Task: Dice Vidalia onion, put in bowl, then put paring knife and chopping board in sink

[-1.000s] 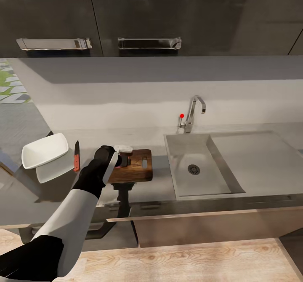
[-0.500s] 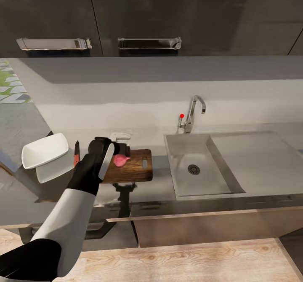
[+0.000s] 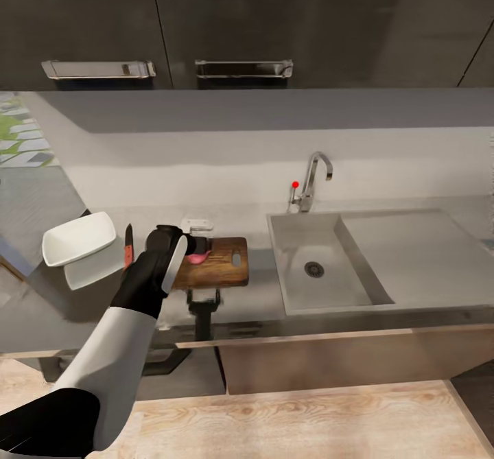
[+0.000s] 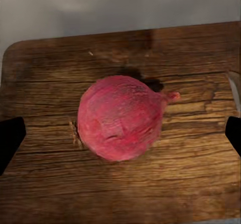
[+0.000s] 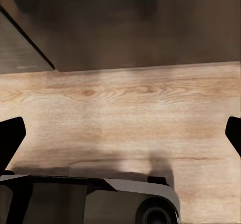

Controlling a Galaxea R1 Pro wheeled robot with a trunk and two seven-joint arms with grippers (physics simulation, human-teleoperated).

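Onion (image 3: 198, 259) lies on the board (image 3: 218, 265) left of the sink in the head view, under the left gripper (image 3: 194, 243); the knife (image 3: 127, 246) lies beside the bowl (image 3: 79, 238), the sink (image 3: 312, 267) empty. A second ago the gripper covered it. Left wrist view: fingers (image 4: 10, 138) spread wide, onion (image 4: 120, 117) free between them. Right wrist view: right gripper (image 5: 120, 138) open over the floor (image 5: 125, 103). Best to lift clear before fetching the knife.

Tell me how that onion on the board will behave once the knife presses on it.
The onion looks round, resting on a small patch of the flat chopping board, so it probably rolls under a sideways push. Its skin appears smooth, so a blade may skid. The left gripper stands open around it, so nothing steadies it.
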